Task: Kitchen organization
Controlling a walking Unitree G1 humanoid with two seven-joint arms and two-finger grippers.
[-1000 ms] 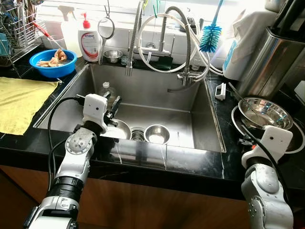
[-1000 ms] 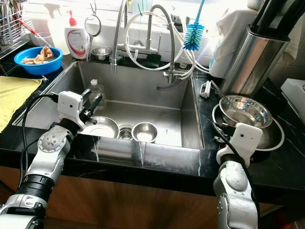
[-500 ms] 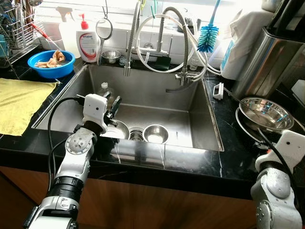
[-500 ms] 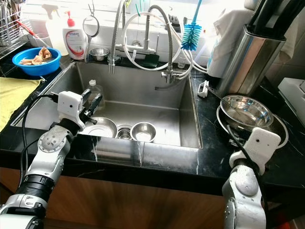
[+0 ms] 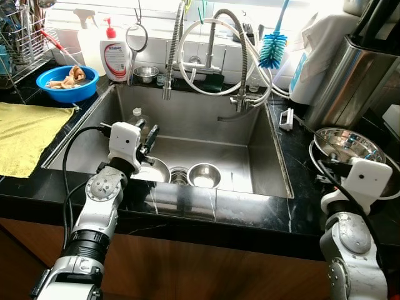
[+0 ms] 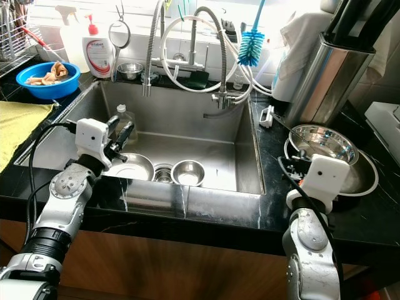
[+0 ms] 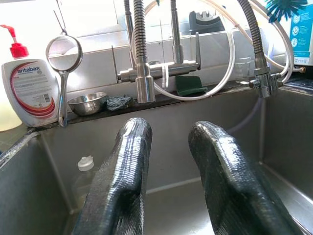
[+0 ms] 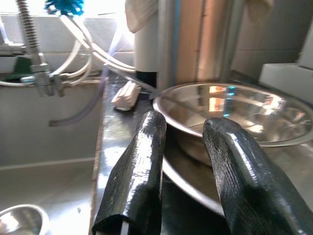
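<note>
Spanning the middle of the black counter (image 5: 250, 212): a deep steel sink (image 5: 206, 134), taken as landmark for all else
- On the counter left of the sink: yellow cloth (image 5: 25, 134)
- Right of the sink, at the back: tall steel canister (image 5: 350, 81)
- Right of the sink, nearer the front edge: steel bowl (image 5: 349, 145) resting inside a wider dish (image 6: 365, 178), a thin utensil lying across the bowl's rim
- Behind the sink's left corner: blue bowl (image 5: 66, 78) holding scraps, white soap bottle (image 5: 116, 55) beside it, wire dish rack (image 5: 22, 37) further left
- Behind the sink's back wall: faucet with looping hoses (image 5: 215, 44), blue bottle brush (image 5: 273, 47), hanging strainer (image 7: 63, 54), small steel cup (image 7: 87, 104), green sponge (image 7: 190, 84)
- Inside the sink, on its floor beside the drain (image 5: 180, 177): steel plate (image 5: 153, 170) to the left, small steel bowl (image 5: 205, 175) to the right
- Inside the sink, against the left wall: clear plastic bottle (image 5: 137, 119) with a white cap
- Over the sink's front left part, above the plate: left gripper (image 7: 168, 166), fingers spread apart, holding nothing
- Right of the sink, just in front of the steel bowl and dish: right gripper (image 8: 186, 166), fingers parted, empty, pointing at the bowl's rim
</note>
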